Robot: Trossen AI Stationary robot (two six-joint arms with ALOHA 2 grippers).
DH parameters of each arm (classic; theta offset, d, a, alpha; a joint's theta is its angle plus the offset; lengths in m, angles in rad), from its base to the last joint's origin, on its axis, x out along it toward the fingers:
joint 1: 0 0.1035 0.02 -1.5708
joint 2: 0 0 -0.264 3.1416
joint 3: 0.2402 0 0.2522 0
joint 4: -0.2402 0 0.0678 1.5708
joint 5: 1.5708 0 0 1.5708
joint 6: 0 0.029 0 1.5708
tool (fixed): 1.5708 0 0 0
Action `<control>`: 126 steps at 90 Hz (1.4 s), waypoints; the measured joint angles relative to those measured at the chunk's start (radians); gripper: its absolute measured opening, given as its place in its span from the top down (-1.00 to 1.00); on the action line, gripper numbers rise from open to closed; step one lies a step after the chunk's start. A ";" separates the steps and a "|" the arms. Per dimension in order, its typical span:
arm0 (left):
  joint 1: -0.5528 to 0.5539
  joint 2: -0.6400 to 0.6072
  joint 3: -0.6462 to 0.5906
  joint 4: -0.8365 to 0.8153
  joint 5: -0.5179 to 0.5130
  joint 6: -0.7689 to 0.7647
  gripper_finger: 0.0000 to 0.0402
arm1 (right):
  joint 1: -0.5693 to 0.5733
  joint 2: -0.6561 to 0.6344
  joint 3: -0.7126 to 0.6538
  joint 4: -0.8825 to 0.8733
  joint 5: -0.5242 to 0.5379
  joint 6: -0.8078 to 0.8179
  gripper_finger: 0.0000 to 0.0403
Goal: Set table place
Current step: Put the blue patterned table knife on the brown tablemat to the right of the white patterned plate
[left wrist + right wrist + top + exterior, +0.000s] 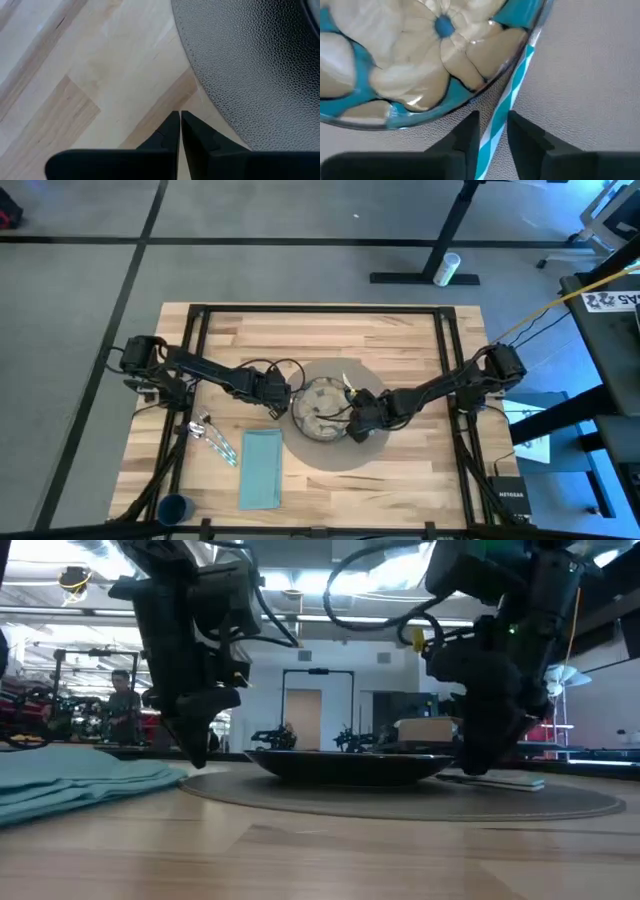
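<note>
plate [322, 410] on placemat [335, 450] | napkin [261, 470] left of placemat | cup [174, 508] at table [400, 340] corner

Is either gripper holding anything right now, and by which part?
The right gripper is open around the handle of a teal-and-white handled utensil, not holding it, beside the plate. The left gripper holds nothing.

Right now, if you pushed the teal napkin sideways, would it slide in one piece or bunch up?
The napkin is probably floppy: the low view shows soft, rumpled folds. A push would likely wrinkle it rather than slide it whole across the bare wooden table. It looks thin and light, so lifted by one edge it should drape.
</note>
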 joint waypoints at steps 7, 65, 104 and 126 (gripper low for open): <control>0.000 0.000 0.000 0.001 -0.001 0.000 1.00 | 0.000 0.000 0.000 -0.006 0.000 0.000 0.77; 0.000 0.000 0.000 -0.004 0.000 0.000 1.00 | 0.001 -0.007 0.000 -0.052 0.062 0.086 1.00; 0.000 0.000 0.000 -0.003 0.000 -0.004 1.00 | 0.014 -0.007 -0.001 0.019 -0.004 0.021 1.00; 0.000 0.000 0.000 -0.003 0.000 -0.004 1.00 | 0.014 -0.007 0.023 0.025 -0.020 -0.054 0.78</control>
